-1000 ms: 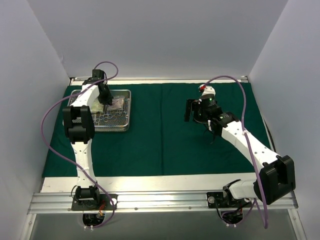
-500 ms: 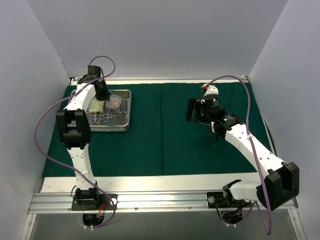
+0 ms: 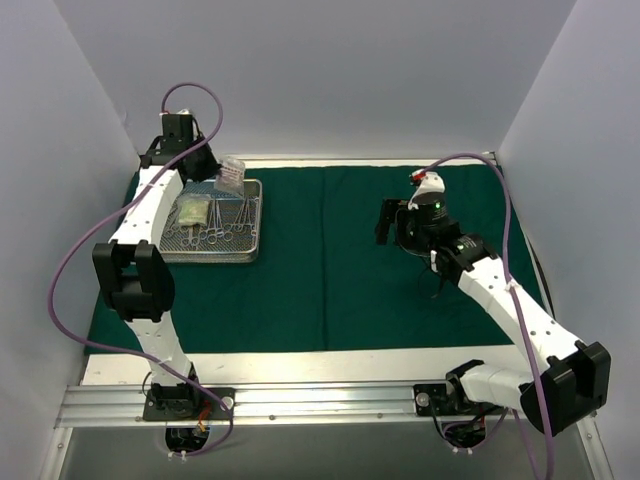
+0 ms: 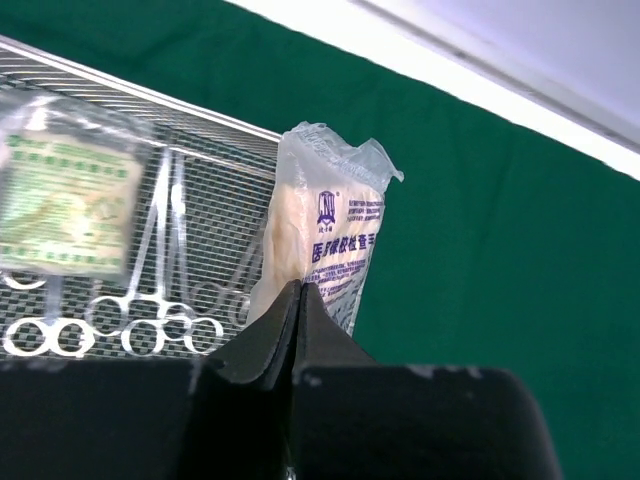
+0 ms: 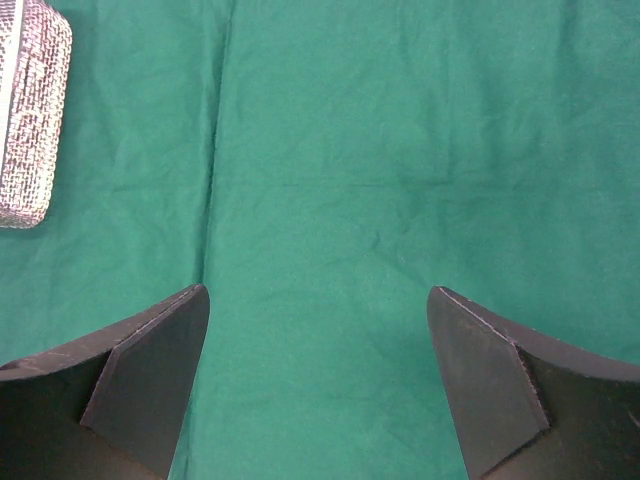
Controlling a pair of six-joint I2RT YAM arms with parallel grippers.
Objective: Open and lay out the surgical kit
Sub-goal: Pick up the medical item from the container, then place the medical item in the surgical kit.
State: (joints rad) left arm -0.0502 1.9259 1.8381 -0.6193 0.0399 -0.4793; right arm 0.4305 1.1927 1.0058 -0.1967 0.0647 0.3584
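The dark green cloth (image 3: 330, 260) lies spread flat on the table. The silver wire-mesh tray (image 3: 252, 218) sits on it at the back left and holds several steel clamps (image 3: 215, 235) and one clear pouch (image 3: 192, 211). My left gripper (image 4: 299, 287) is shut on the other clear pouch (image 4: 335, 235), which carries blue print, and holds it above the tray's far right corner (image 3: 231, 176). My right gripper (image 5: 318, 295) is open and empty, hovering over bare cloth at the centre right (image 3: 392, 222). The tray's corner (image 5: 30, 110) shows at the left of the right wrist view.
White table margin (image 3: 300, 365) runs along the cloth's near edge and a metal rail (image 3: 320, 402) carries the arm bases. White walls close in the back and both sides. Purple cables loop above both arms.
My left gripper has risen out of the tray toward the back, lifting the printed pouch with it. My right arm has shifted slightly to the right.
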